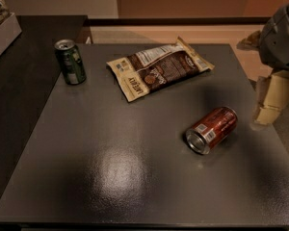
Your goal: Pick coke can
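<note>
The robot's cream-coloured gripper (269, 110) hangs at the right edge of the frame, just off the side of the dark grey square table (111, 177), beneath the rounded grey housing of the arm (281, 35). It is fully opened; it has hold of nothing. The small red aluminium coke can (211, 130) lies on its side in the right half of the table, its silver end turned toward the lower left, near the gripper but clearly apart from it. A brown and cream crinkled snack bag (159, 67) lies flat toward the upper centre, and a dark green drink can (71, 61) stands upright at the upper left, both well away from the red can.

The pick looks to be at its opening, the approach, with no reach over the table made yet. The next move seems to call for bringing the gripper in over the tabletop toward the left and down. It would have to line up across the can's round body, not along its length, since a can lying like this is apt to roll at a nudge.
</note>
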You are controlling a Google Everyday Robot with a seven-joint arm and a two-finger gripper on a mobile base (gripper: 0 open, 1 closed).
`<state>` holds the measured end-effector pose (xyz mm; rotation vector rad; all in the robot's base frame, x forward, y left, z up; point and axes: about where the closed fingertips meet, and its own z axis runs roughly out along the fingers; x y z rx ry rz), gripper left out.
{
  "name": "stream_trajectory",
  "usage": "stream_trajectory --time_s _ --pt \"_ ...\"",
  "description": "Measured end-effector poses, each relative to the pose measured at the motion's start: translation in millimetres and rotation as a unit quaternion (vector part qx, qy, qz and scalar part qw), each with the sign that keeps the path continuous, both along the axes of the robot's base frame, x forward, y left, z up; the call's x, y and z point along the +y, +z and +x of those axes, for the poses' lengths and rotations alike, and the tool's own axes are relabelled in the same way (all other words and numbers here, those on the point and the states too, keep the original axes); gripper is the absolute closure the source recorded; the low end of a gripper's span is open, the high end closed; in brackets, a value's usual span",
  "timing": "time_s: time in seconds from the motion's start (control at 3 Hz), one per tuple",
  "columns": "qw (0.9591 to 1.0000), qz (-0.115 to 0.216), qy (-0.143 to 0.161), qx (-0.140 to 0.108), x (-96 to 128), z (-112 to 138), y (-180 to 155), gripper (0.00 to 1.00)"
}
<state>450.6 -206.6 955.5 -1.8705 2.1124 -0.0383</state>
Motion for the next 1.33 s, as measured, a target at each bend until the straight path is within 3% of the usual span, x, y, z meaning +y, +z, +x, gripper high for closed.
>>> stream_trajectory --time_s 0.33,0.67,1.33 --pt "0.9984 -0.010 0.054 0.014 8.0 3.9 -17.9 0.00" --pt "0.9935 -0.019 0.107 0.033 17.6 1.2 -39.8 0.00" --pt "0.9798 -0.025 0.191 0.055 29.5 -10.3 -74.8 0.00"
